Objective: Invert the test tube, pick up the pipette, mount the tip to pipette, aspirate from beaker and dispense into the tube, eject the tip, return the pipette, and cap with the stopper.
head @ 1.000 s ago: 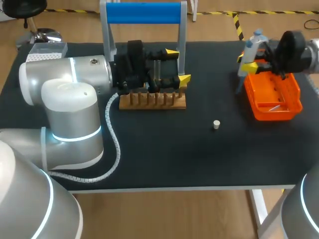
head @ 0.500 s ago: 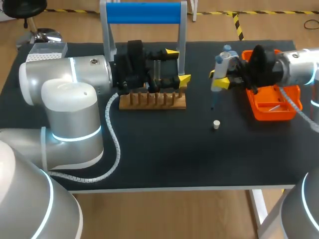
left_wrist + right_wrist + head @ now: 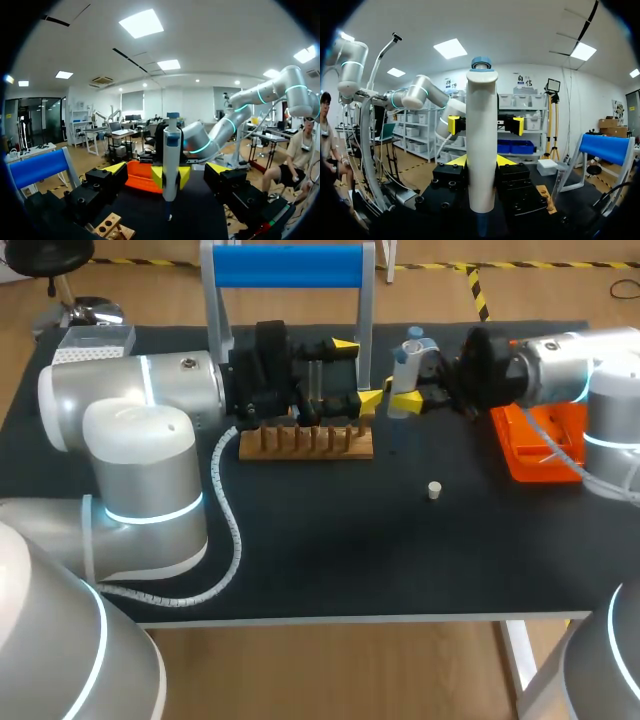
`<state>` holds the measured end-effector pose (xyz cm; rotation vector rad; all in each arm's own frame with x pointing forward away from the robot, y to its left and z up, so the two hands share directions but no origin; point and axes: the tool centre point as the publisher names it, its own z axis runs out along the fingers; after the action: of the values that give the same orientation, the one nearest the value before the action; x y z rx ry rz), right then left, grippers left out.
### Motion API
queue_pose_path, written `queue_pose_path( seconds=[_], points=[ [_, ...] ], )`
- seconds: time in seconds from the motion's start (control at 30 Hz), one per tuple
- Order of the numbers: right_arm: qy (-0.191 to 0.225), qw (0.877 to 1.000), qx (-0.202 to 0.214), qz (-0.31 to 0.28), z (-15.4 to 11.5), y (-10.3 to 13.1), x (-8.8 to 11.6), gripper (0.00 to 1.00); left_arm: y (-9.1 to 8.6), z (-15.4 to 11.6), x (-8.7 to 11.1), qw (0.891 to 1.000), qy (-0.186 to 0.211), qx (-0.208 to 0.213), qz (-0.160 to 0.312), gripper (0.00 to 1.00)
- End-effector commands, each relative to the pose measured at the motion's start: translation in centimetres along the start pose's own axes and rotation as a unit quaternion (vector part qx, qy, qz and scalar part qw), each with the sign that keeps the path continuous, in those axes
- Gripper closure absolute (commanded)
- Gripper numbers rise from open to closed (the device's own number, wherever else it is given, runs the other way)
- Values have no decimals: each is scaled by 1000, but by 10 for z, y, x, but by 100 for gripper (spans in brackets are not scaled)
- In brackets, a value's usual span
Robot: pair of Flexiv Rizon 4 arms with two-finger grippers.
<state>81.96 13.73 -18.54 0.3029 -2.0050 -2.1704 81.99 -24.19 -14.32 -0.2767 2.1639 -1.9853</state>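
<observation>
Pipette (image 3: 482, 125) — upright, within right tool's (image 3: 481, 162) grip

The right pincer (image 3: 171, 177) grips the pipette (image 3: 171, 150) upright (orange tray (image 3: 140, 181) behind) ahead of the spread left pincer (image 3: 166, 169).

Stopper (image 3: 434, 490) lies before pipette (image 3: 410, 355), between rack (image 3: 306, 445) and tray (image 3: 515, 455).

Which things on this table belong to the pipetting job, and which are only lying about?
For the job: pipette, test tube, wooden rack, stopper, orange tip tray.
Only lying about: perhaps the blue-topped frame; its use does not show.
</observation>
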Motion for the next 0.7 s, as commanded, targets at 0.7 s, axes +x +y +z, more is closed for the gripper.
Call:
queue_pose_path(
  seconds=[0.7],
  points=[
    [17,1000,22,1,45,-3,-9,100,1,1,1,1000,-1,1,0,0]
  ],
)
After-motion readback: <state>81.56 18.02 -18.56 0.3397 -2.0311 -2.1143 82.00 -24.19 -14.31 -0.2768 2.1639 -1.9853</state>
